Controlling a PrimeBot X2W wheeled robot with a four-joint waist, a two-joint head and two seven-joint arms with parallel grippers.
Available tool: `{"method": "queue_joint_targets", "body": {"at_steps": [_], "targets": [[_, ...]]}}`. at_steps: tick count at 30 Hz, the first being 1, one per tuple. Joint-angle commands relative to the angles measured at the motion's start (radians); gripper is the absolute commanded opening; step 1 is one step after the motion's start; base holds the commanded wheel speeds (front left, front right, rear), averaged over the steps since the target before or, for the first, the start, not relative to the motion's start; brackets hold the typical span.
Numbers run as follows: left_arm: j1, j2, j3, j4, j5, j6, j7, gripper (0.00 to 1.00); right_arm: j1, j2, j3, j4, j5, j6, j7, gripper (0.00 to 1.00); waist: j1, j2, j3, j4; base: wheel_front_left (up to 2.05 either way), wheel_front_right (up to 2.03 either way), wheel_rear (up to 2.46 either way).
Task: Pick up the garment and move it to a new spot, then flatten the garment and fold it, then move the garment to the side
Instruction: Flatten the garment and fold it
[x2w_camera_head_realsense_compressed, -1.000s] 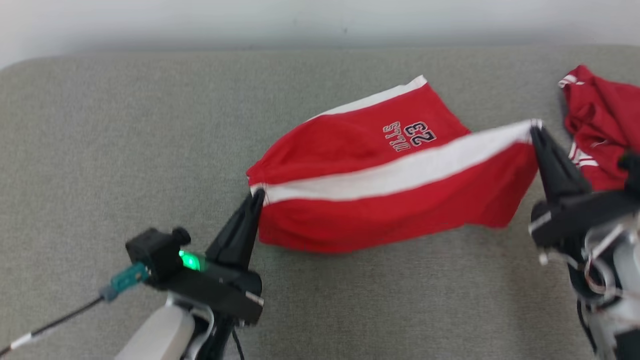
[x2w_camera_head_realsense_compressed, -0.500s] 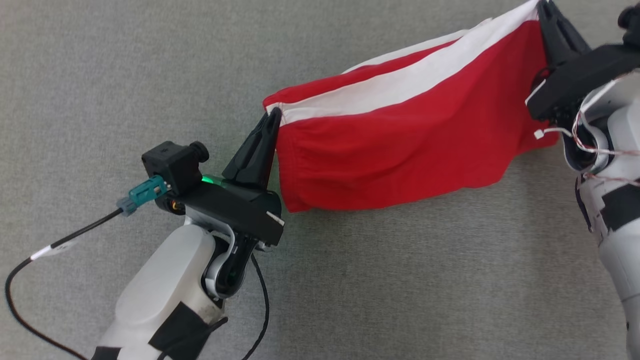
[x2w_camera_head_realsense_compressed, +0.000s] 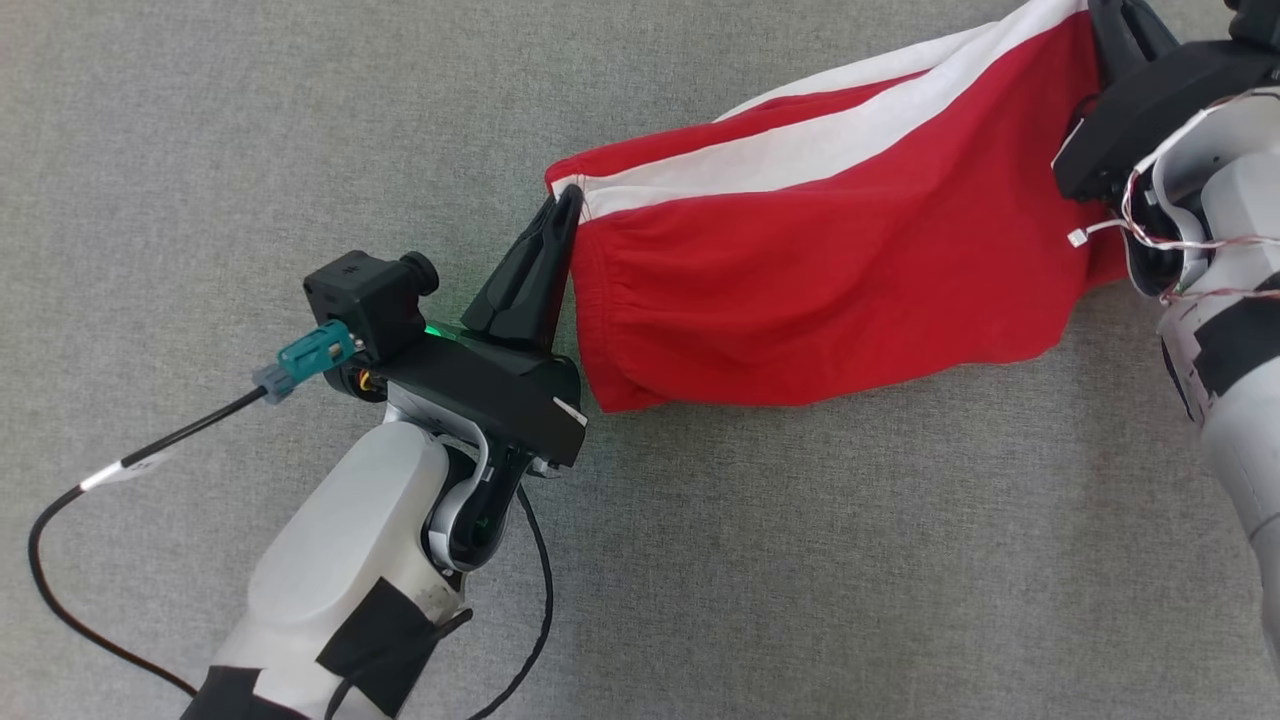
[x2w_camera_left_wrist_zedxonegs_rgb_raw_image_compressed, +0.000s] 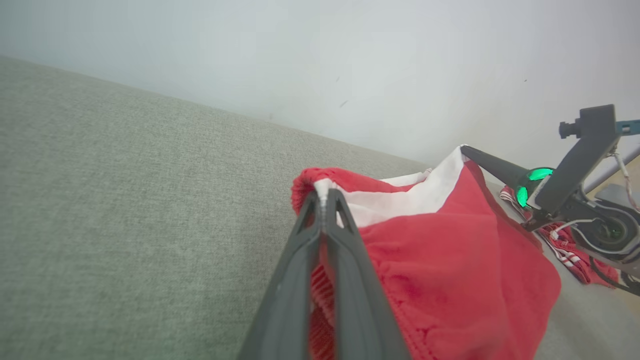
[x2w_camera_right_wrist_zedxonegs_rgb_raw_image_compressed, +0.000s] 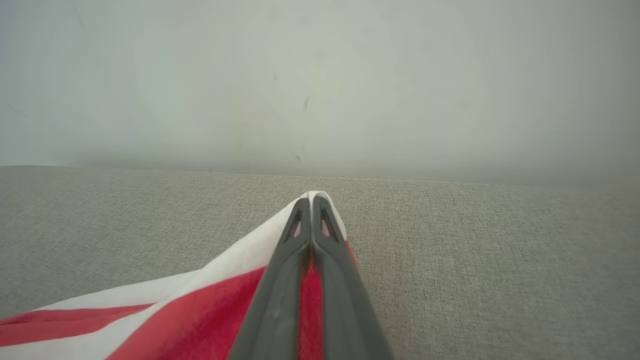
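The garment (x2w_camera_head_realsense_compressed: 830, 270) is a pair of red shorts with a white side stripe. It hangs stretched between both grippers above the grey fabric surface (x2w_camera_head_realsense_compressed: 250, 150). My left gripper (x2w_camera_head_realsense_compressed: 568, 200) is shut on the elastic waistband corner at the garment's left end, as the left wrist view confirms (x2w_camera_left_wrist_zedxonegs_rgb_raw_image_compressed: 325, 196). My right gripper (x2w_camera_right_wrist_zedxonegs_rgb_raw_image_compressed: 311, 199) is shut on the white-striped corner at the other end; its fingers (x2w_camera_head_realsense_compressed: 1125, 30) reach the top right of the head view. In the left wrist view the garment (x2w_camera_left_wrist_zedxonegs_rgb_raw_image_compressed: 450, 270) sags below the held edge.
A second red garment with white stripes (x2w_camera_left_wrist_zedxonegs_rgb_raw_image_compressed: 565, 245) lies on the surface behind the right arm in the left wrist view. A black cable (x2w_camera_head_realsense_compressed: 60, 590) loops off my left wrist. A pale wall (x2w_camera_right_wrist_zedxonegs_rgb_raw_image_compressed: 320, 75) rises behind the surface.
The head camera has tilted down, so the whole picture shifted. The garment is held lower and tauter, with its far printed leg no longer in full view. Both grips are unchanged.
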Motion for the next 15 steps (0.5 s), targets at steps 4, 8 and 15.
{"method": "queue_joint_targets", "body": {"at_steps": [4, 8, 15], "targets": [[-0.021, -0.012, 0.002, 0.02, 0.034, 0.001, -0.003, 0.91, -0.032, 0.02, 0.013, 0.06, 0.023, -0.003, -0.017, 1.0, -0.0001, -0.0002, -0.003, 0.001, 0.0, 0.0, 0.0], [0.012, -0.018, 0.031, 0.026, 0.074, 0.001, -0.003, 1.0, -0.019, 0.021, 0.052, 0.081, 0.034, -0.003, -0.044, 1.0, -0.0001, -0.0002, -0.029, -0.006, 0.0, 0.0, 0.0], [0.135, 0.002, 0.132, -0.014, 0.109, 0.001, -0.003, 1.0, 0.074, -0.027, 0.135, 0.052, 0.086, -0.003, -0.052, 1.0, -0.0001, -0.0002, -0.105, -0.022, 0.0, 0.0, 0.0]]}}
